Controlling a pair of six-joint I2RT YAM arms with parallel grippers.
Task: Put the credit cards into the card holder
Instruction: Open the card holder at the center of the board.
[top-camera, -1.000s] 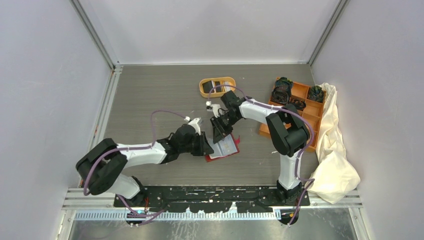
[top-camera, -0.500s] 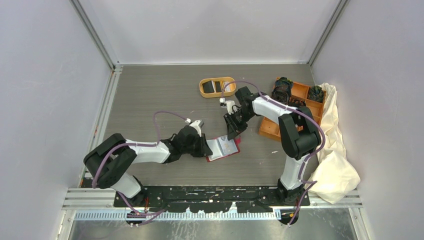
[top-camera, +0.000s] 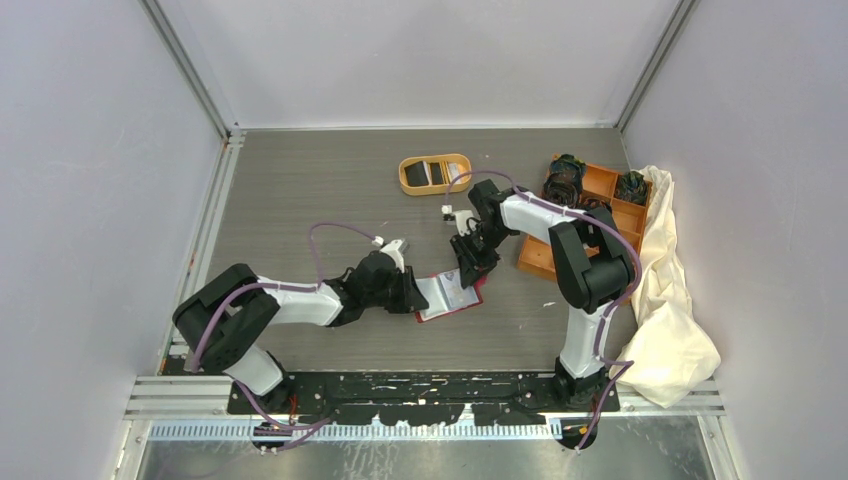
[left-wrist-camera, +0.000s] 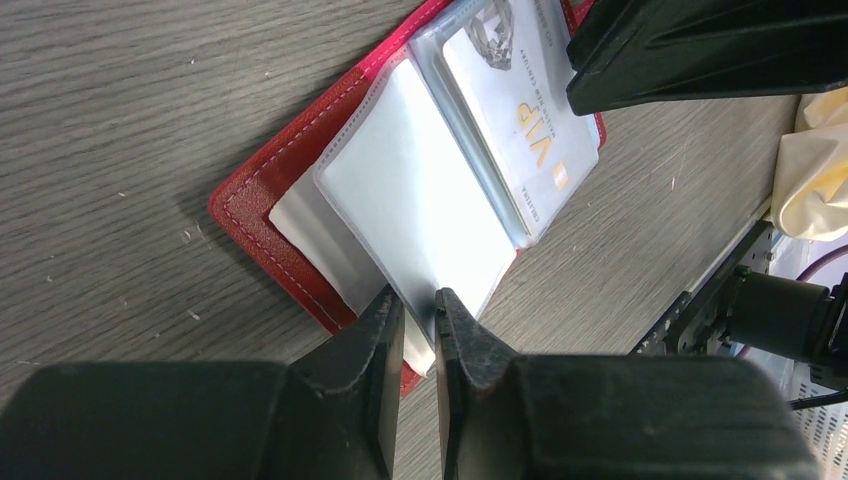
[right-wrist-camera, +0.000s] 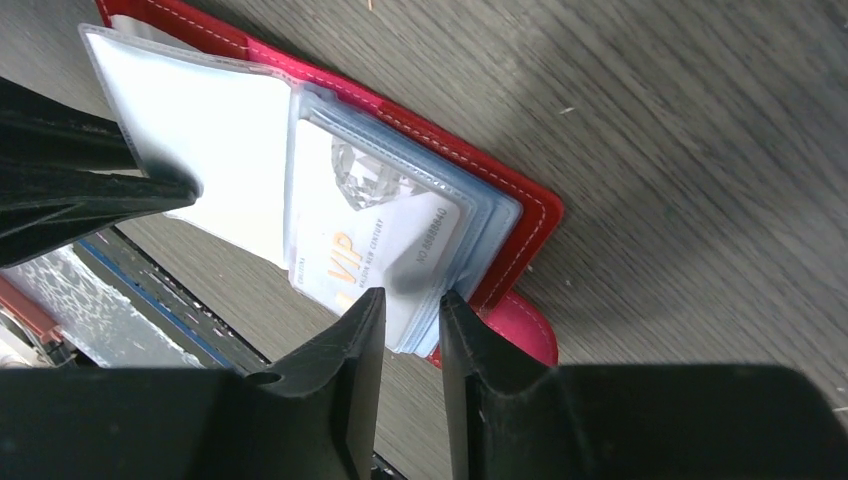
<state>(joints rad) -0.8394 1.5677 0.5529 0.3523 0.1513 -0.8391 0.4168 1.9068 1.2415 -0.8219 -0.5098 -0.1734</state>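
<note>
**Open card holder (top-camera: 452, 297) worked by both grippers, on the arm-base side of the orange oval tray (top-camera: 404, 182), well apart from it.**

Pinched one clear sleeve (left-wrist-camera: 420, 200) of the card holder in the left gripper (left-wrist-camera: 418, 305), jaws clenched on the sleeve's free edge and that page held raised off the pages beneath, at the end of the holder lying down and left of the tray. Set the right gripper (right-wrist-camera: 407, 300) at the holder's other end, almost straight toward the bases from the tray, jaws a narrow slit apart with a corner of the stacked sleeves between them. Could not tell whether grasping or merely straddling. Showed a whitish card (right-wrist-camera: 360, 240) with gold "VIP" lettering seated in the top sleeve of that stack. Saw a black card (top-camera: 417, 174) lying inside the tray itself.
</note>
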